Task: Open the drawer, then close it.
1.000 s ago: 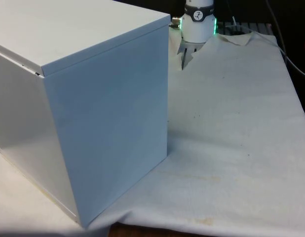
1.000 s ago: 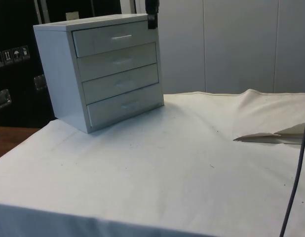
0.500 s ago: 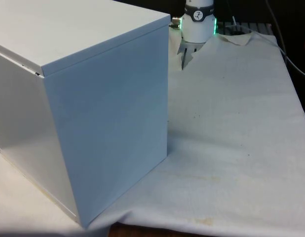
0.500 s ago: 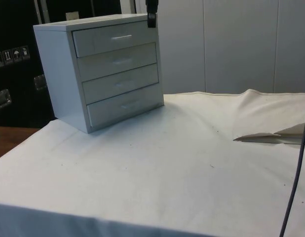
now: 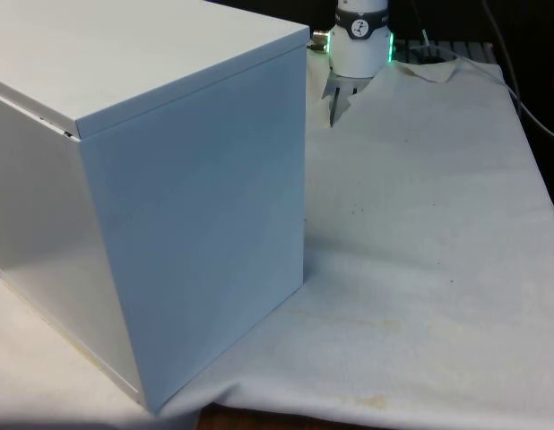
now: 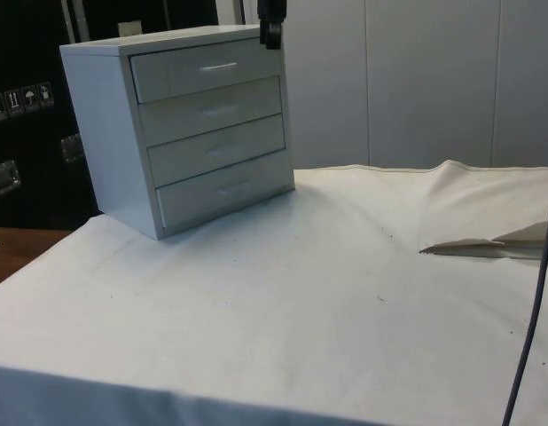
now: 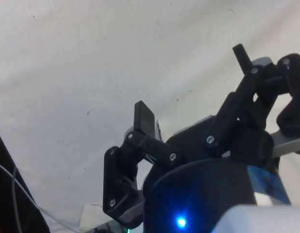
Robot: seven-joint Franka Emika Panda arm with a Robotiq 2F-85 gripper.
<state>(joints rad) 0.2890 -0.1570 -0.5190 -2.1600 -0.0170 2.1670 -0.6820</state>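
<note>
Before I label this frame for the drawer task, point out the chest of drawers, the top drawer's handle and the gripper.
chest of drawers [image 6: 114,133], side view, on its plain side panel.
top drawer's handle [image 6: 219,66], side view, middle of the bar.
gripper [image 7: 193,80], wrist view, midway between the two black fingertips, which stand apart.

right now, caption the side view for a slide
Gripper hangs above the top drawer of a white four-drawer chest; all drawers shut.

Front, side, wrist cameras; shared chest [image 5: 151,179]
</note>
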